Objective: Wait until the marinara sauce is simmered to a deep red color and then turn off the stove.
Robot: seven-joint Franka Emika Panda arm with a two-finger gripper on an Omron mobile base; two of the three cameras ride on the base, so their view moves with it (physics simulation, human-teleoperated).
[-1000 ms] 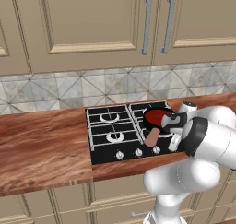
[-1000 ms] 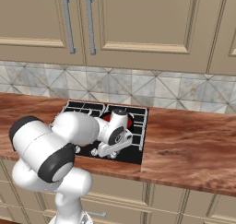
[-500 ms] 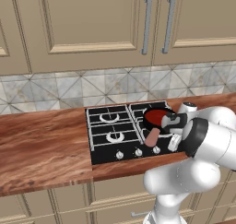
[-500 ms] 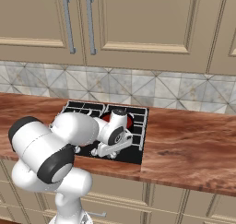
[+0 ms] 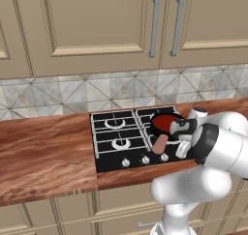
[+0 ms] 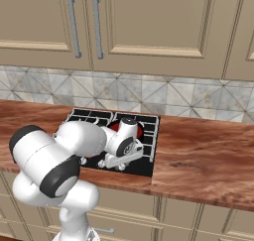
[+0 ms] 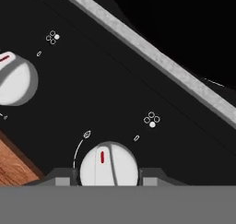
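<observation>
Hand view puts our gripper clamped on the stove knob at 6 o'clock, since the knob sits between the fingertips.

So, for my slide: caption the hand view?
Gripper shut on a silver stove knob, fingertips at either side.

2 rear base views flanking the stove; hand view close above its knob.

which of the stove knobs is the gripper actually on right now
The gripper is on the silver knob at the bottom of the hand view, sitting between its fingertips, red mark pointing up. The other knob sits off at the left edge, untouched.
</observation>
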